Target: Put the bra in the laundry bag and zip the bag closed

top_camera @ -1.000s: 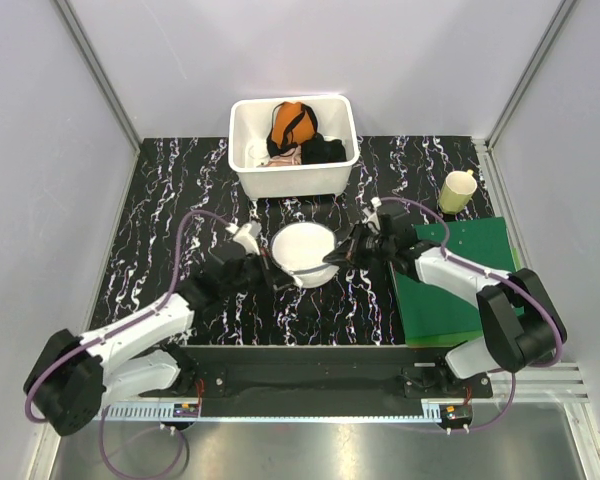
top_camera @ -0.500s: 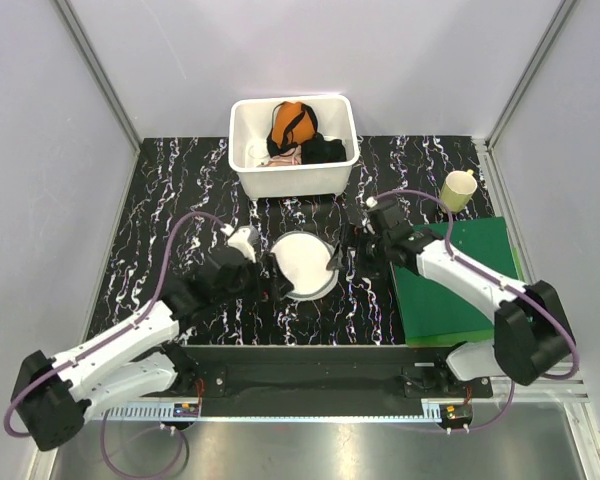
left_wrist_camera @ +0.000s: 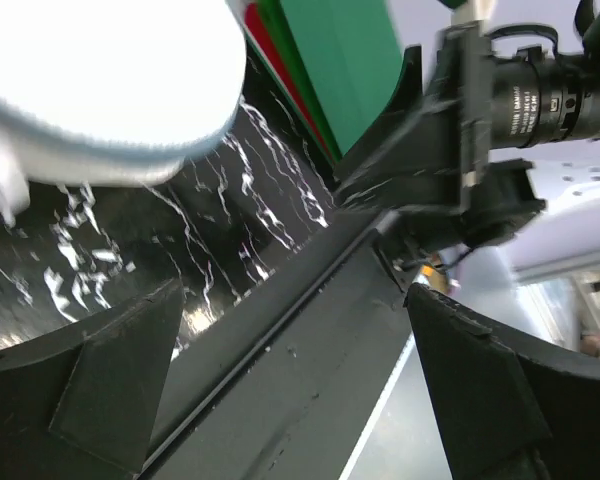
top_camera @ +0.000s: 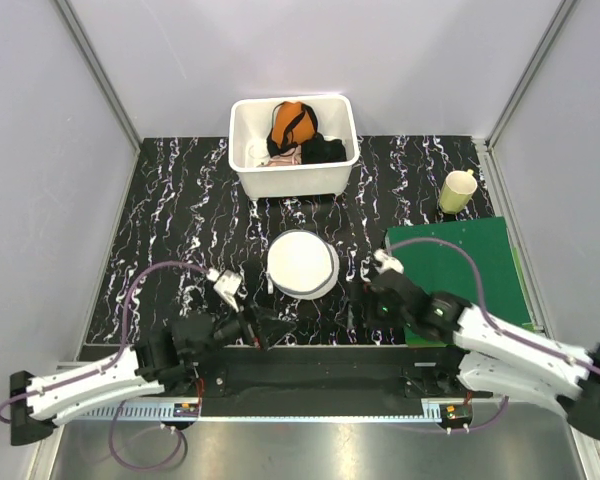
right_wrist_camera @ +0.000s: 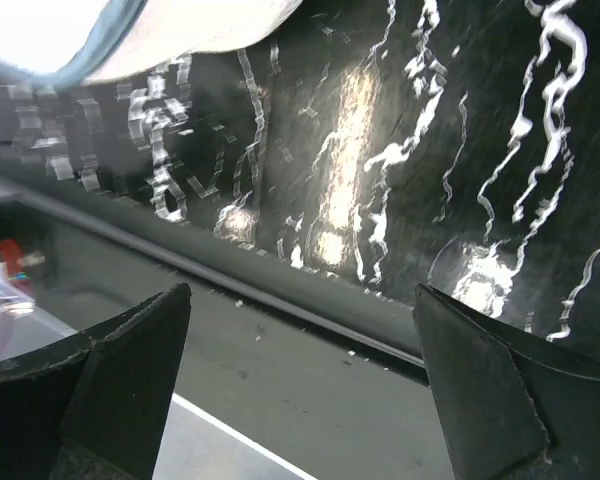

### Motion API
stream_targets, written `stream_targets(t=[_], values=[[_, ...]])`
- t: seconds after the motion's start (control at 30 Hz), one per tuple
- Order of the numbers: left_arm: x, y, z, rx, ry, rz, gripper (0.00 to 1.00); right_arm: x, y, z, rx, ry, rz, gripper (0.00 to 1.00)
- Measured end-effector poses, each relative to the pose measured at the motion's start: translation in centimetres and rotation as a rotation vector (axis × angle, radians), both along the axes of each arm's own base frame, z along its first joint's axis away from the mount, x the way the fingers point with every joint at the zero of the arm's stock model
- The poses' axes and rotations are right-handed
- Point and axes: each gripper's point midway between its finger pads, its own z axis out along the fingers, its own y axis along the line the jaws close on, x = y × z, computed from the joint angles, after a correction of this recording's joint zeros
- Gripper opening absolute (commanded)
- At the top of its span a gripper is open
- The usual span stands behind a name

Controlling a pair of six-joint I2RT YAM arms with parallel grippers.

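- The laundry bag is seen lying flat on the black marbled table, one round white face up, near the middle and in front of the white tub
- It is touched by neither arm; both grippers are set apart from it, nearer the table's front edge
- The left gripper is found to the front-left of the bag, its jaws spread wide with nothing held between them
- In the left wrist view the left gripper's two dark fingers are shown far apart, with only table and the front rail between them; the bag fills the upper left, a toothed seam running round its side wall
- Whether that seam is fully zipped cannot be told
- The right gripper is placed to the front-right of the bag, just beside the green mat, jaws likewise wide and empty
- In the right wrist view the right gripper frames bare table, and the bag's edge is caught at the top left, blurred
- The bra cannot be picked out in any view; whether it lies inside the bag cannot be told
- An orange garment and a black garment are held in the tub
- A pale yellow-green cup is stood behind the mat
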Motion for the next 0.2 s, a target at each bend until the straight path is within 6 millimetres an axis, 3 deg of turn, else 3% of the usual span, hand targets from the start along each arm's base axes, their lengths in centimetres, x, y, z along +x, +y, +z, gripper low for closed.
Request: stream_targets(t=[0.1, 0.2], values=[[-1.0, 0.8, -2.5, -0.108, 0.012, -0.008, 0.99, -1.6, -1.2, 0.4, 0.154, -0.051, -0.03, 1.0], [-1.5, 0.8, -1.5, -0.203, 0.015, -0.026, 0.99, -2.2, -1.7, 1.6, 0.348, -0.135, -0.05, 0.99]])
